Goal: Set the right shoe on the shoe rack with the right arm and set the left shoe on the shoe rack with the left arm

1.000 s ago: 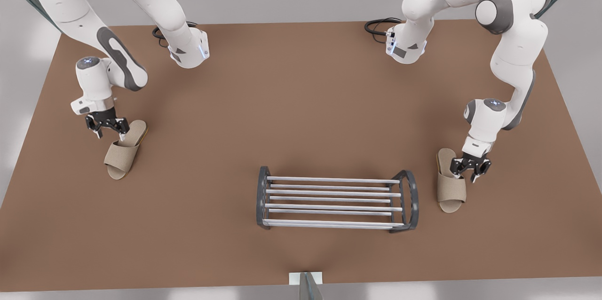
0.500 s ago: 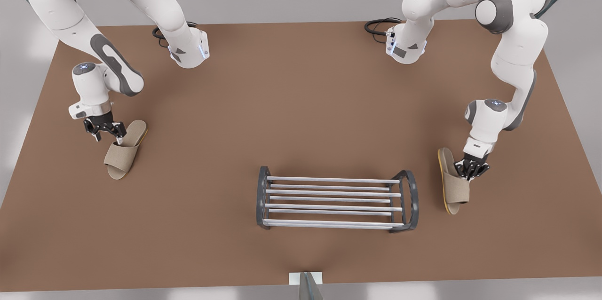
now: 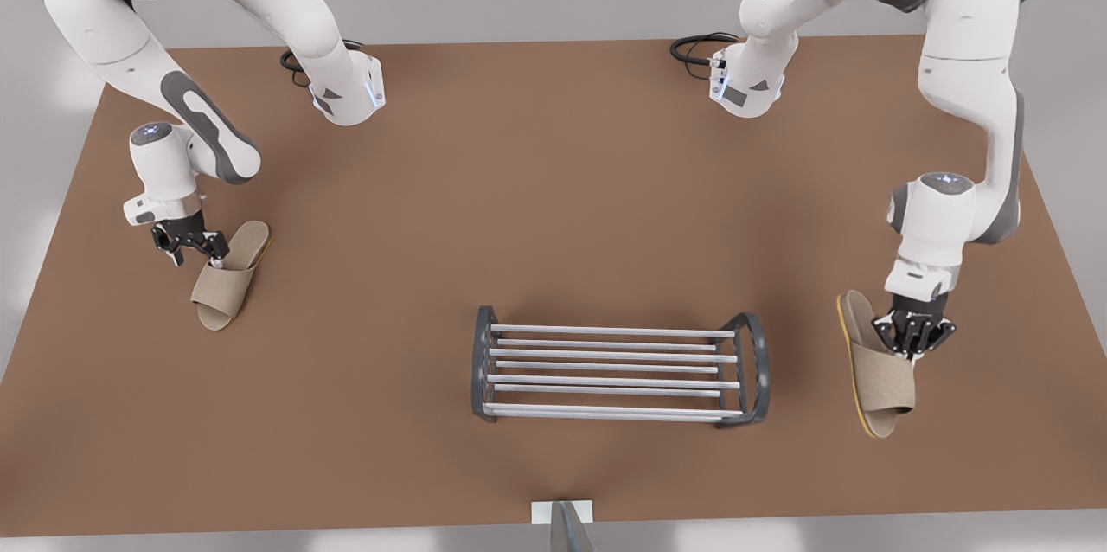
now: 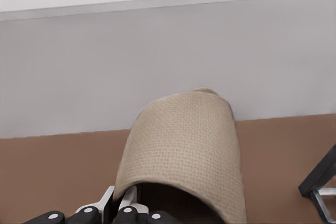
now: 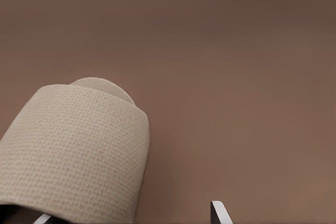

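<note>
left shoe (image 3: 875, 372) tilted in left tool (image 3: 914, 338), beside shoe rack (image 3: 616, 368)

Simulated test bench: bare brown tabletop (image 3: 553, 189)

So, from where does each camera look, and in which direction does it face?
Front view: high, opposite the arm bases, looking down on the table and shoe rack; both arms show.
Left wrist view: on the left arm, facing the grey wall past the lifted slipper; the left tool pinches it.
Right wrist view: on the right arm, looking down at the resting slipper; the right tool is open.
Shared: front and left wrist views show the lifted slipper and the rack.
</note>
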Tool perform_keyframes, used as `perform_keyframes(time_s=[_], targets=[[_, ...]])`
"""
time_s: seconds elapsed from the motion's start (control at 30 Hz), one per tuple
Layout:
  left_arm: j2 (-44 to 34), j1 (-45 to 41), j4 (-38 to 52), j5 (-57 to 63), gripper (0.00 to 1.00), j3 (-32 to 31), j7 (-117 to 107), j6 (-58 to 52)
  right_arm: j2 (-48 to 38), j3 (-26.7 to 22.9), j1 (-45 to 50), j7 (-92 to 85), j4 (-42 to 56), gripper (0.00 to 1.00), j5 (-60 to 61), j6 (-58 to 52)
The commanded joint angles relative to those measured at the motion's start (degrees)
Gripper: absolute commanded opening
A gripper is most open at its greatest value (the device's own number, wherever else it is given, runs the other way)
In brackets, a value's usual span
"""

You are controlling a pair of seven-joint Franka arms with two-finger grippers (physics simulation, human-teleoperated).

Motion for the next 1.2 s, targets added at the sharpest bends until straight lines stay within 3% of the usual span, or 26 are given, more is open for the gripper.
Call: perform_keyframes(time_s=[0.0,0.1,0.3,0.5,0.63,0.73,0.8,0.93,1.0,1.17], targets=[[-1.5,0.0,2.3,0.0,0.23,-3.0,-5.1,-15.0,0.0,0.0,0.1,0.0,0.2,1.0,0.7,0.0],[-1.5,-0.3,9.2,0.0,0.23,-9.7,-6.5,-25.4,0.0,0.0,-0.1,0.2,0.2,1.0,1.1,0.0],[-1.6,-2.4,17.8,0.5,0.23,-15.2,-10.1,-37.3,0.0,0.1,0.1,0.7,0.6,1.0,1.1,0.0],[-0.7,-18.2,26.6,2.2,0.23,-14.7,-20.7,-51.1,0.1,0.6,0.6,0.8,1.0,1.0,2.0,0.0],[1.8,-26.9,29.6,12.0,0.23,-14.4,-31.3,-57.4,0.5,1.7,0.4,1.0,1.3,1.0,4.3,0.0],[5.0,-28.5,28.1,20.5,0.23,-14.5,-38.2,-57.4,0.9,1.7,0.0,1.0,1.3,1.0,4.3,0.0],[4.9,-28.4,25.8,23.6,0.23,-14.5,-39.8,-57.2,1.5,1.7,0.0,1.0,1.7,0.92,4.4,0.0],[5.1,-29.1,24.2,23.7,0.23,-14.5,-42.4,-57.0,2.1,1.7,0.0,1.0,2.2,0.92,4.3,0.0],[5.8,-29.2,24.2,24.3,0.23,-14.5,-43.1,-56.9,2.1,1.7,0.0,1.0,2.2,0.61,4.3,0.0],[7.4,-29.6,22.3,30.3,0.23,-14.5,-47.9,-56.8,2.1,1.8,-0.1,1.1,2.2,0.56,4.4,0.0]])
